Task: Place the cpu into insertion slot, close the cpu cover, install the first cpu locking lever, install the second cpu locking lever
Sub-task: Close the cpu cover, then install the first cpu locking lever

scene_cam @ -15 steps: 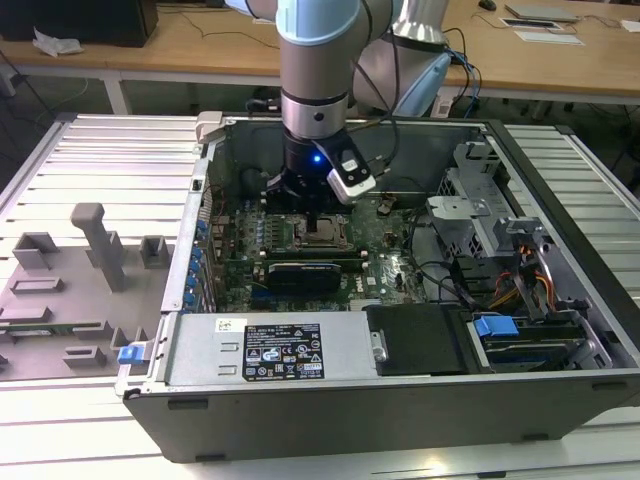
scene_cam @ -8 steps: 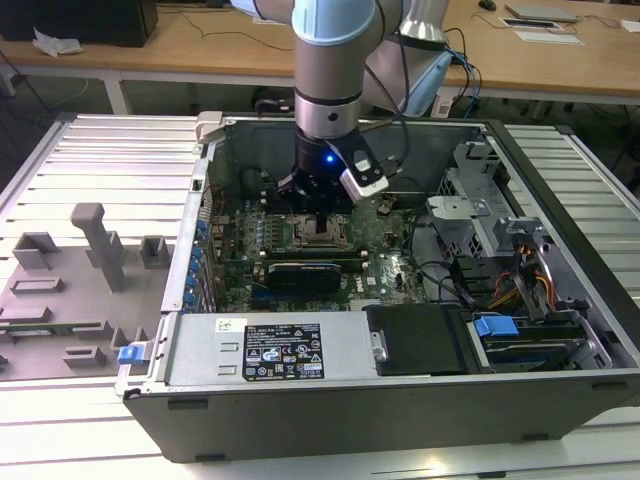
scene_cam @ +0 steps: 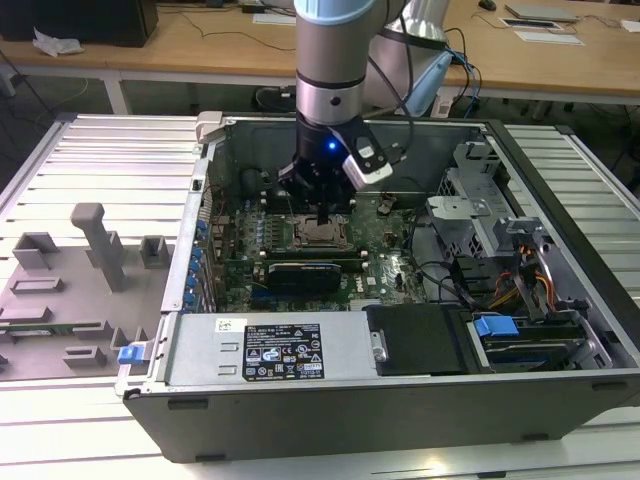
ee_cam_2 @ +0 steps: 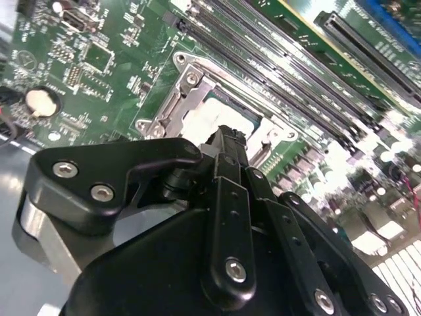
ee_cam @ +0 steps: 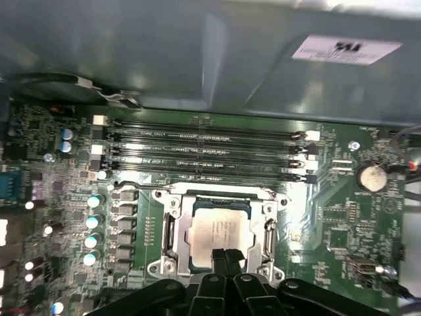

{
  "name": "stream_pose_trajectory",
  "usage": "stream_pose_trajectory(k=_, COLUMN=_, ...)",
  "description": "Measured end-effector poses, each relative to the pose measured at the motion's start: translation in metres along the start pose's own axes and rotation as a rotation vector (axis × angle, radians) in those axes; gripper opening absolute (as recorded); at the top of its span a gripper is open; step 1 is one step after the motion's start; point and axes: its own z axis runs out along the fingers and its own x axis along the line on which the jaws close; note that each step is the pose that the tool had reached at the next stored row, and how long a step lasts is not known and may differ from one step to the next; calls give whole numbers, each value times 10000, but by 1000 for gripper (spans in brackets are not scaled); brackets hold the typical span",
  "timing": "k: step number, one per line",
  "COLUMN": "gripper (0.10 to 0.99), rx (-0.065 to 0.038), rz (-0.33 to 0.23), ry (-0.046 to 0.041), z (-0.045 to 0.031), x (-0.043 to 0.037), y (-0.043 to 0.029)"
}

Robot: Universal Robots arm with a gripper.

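- The arm (scene_cam: 335, 60) reaches straight down into an open computer case (scene_cam: 330, 420) that lies on a white slatted table (scene_cam: 120, 150).
- The gripper (scene_cam: 322, 214) hangs just over the insertion slot (scene_cam: 318, 238) on the green board (scene_cam: 388, 235).
- A labelled power supply (scene_cam: 270, 350) lies along the case's near side.
- A grey fixture tray (scene_cam: 60, 290) sits beside the case, on the exterior view's left.
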Motion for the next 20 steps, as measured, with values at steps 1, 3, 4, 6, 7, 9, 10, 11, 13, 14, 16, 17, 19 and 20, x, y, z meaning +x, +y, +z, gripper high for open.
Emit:
stream_pose_trajectory(k=1, gripper=106, rx=0, rz=0, ry=0, z=-29, x=-1, y=0)
stream_pose_trajectory(k=3, gripper=106, rx=1, rz=0, ry=1, z=-76, x=-3, y=1)
stream_pose_trajectory(k=4, gripper=106, rx=0, rz=0, ry=0, z=-87, x=-3, y=2)
stream_pose_trajectory(k=6, gripper=106, rx=-1, rz=0, ry=-1, z=-89, x=-3, y=2)
stream_pose_trajectory(k=7, gripper=106, rx=0, rz=0, ry=0, z=-91, x=-3, y=2)
stream_pose_trajectory(k=9, gripper=106, rx=0, rz=0, ry=0, z=-93, x=-3, y=2)
stream_pose_trajectory(k=10, gripper=106, rx=0, rz=0, ry=0, z=-93, x=-3, y=2)
stream_pose_trajectory(k=11, gripper=106, rx=0, rz=-1, ry=0, z=-94, x=-3, y=2)
stream_pose_trajectory(k=13, gripper=106, rx=0, rz=0, ry=0, z=-95, x=-3, y=2)
stream_pose_trajectory(k=14, gripper=106, rx=0, rz=-1, ry=1, z=-96, x=-3, y=2)
stream_pose_trajectory(k=16, gripper=106, rx=1, rz=0, ry=0, z=-96, x=-3, y=2)
stream_pose_trajectory(k=17, gripper=106, rx=7, rz=-1, ry=4, z=-102, x=-3, y=1)
stream_pose_trajectory(k=19, gripper=106, rx=9, rz=-2, ry=2, z=-117, x=-5, y=2)
stream_pose_trajectory(k=20, gripper=106, rx=11, rz=-2, ry=2, z=-140, x=-5, y=3)
